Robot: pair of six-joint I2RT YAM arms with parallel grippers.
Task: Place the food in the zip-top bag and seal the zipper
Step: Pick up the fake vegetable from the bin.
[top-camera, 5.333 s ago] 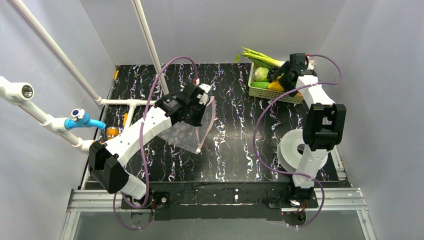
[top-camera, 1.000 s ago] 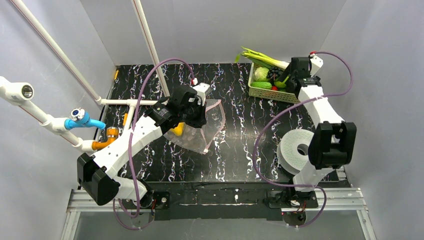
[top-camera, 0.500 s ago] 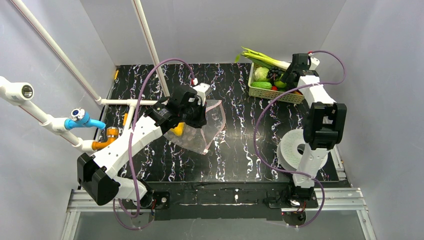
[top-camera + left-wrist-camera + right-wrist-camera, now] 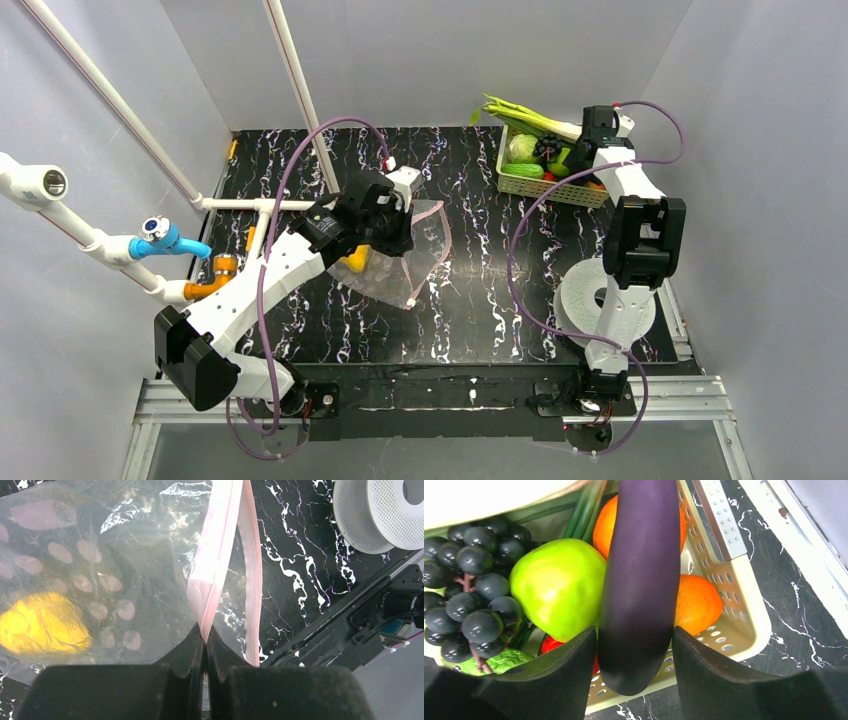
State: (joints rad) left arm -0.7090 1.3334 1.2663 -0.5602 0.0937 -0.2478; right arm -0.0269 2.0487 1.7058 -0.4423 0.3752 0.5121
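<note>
My right fingers (image 4: 569,675) stand one on each side of the dark purple aubergine (image 4: 639,590), their inner faces right at its skin. Whether they have bitten yet I cannot tell from the wrist view, and the aubergine lies in the basket, not lifted. So I judge the step in hand to be picking up the next piece of food. The next move calls for a firm squeeze across its middle, a straight lift clear of the basket wall, then a carry across to the bag's mouth. Glossy and long as it is, it may pivot or slip in a weak hold.

My left fingers (image 4: 192,655) are pressed tight together on one lip of the pink zipper (image 4: 220,555), holding the zip-top bag (image 4: 125,545) by that edge. The other lip runs just beside it with a gap between them, so the mouth is unsealed.

The pale basket (image 4: 744,625) sits at the far right corner of the bench (image 4: 470,310). It holds the aubergine, a green apple (image 4: 559,587), dark grapes (image 4: 469,590), two orange fruits (image 4: 696,602) and a bit of red (image 4: 551,644) — plus the leek (image 4: 520,115) along its far side. The bag, left of the bench's middle, holds one yellow fruit (image 4: 42,625).
</note>
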